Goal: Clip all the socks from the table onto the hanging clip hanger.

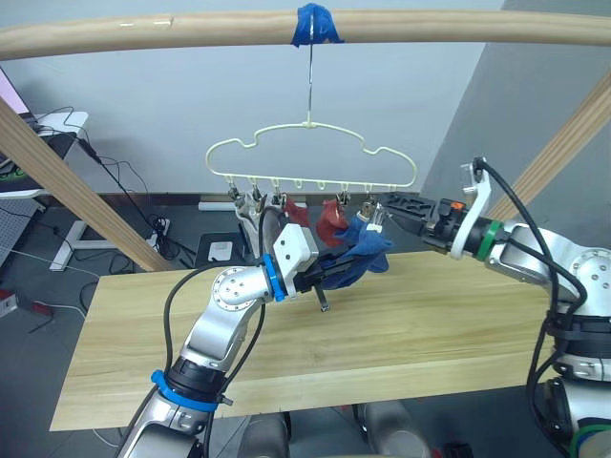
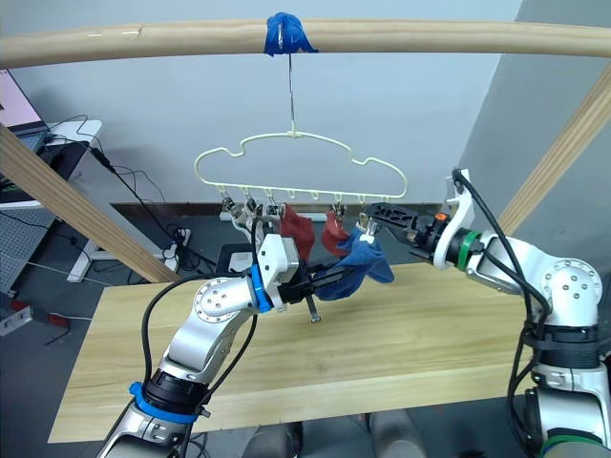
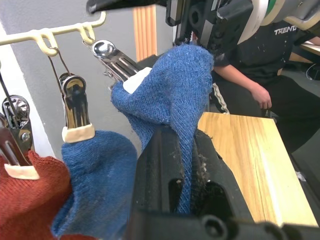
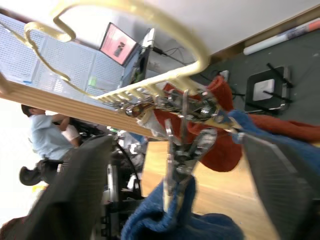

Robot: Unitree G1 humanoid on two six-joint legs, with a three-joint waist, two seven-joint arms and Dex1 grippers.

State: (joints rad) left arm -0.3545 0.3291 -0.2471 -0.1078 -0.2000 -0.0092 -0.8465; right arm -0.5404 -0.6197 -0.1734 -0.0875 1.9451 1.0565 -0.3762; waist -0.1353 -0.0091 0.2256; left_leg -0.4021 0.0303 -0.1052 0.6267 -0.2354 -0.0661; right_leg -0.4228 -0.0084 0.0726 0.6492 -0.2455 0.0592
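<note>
The pale-yellow clip hanger (image 1: 315, 143) hangs by its hook from the top pole. Two rust-red socks (image 1: 295, 212) (image 1: 331, 221) hang from its clips, and a blue sock (image 3: 97, 170) hangs from the clip beside them. My left gripper (image 1: 329, 272) is shut on a second blue sock (image 1: 361, 253) and holds it up above the table (image 1: 430, 324). That sock's top edge is at the mouth of a metal clip (image 3: 116, 61) near the hanger's right end. My right gripper (image 1: 380, 207) is open, with one finger on each side of that clip (image 4: 182, 145).
The horizontal pole (image 1: 143, 36) carries the hook under blue tape (image 1: 313, 24). Slanted wooden poles (image 1: 67, 181) (image 1: 563, 143) flank the table. A person (image 3: 250, 75) sits beyond the table's right end. Cables and a desk (image 1: 67, 124) stand at the back left.
</note>
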